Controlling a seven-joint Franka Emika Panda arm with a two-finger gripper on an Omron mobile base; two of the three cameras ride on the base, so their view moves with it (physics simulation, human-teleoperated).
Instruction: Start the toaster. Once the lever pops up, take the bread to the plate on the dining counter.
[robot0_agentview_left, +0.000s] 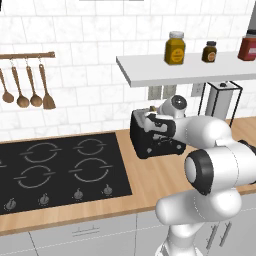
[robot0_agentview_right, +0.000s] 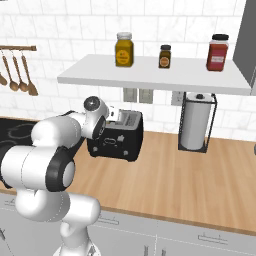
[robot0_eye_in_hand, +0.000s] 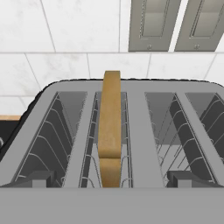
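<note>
Claw (robot0_eye_in_hand: 112, 179) wide open, holding nothing, poised just above toaster (robot0_eye_in_hand: 131, 131). Bread (robot0_eye_in_hand: 109, 127) stands on edge in slot directly ahead, long axis running away from fingertips.

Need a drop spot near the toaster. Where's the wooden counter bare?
Bare wood runs between the toaster and the paper towel holder, and forward to the counter front edge. A narrower strip lies between the hob and toaster. It is crowded at the toaster, where the arm hangs over it.
</note>
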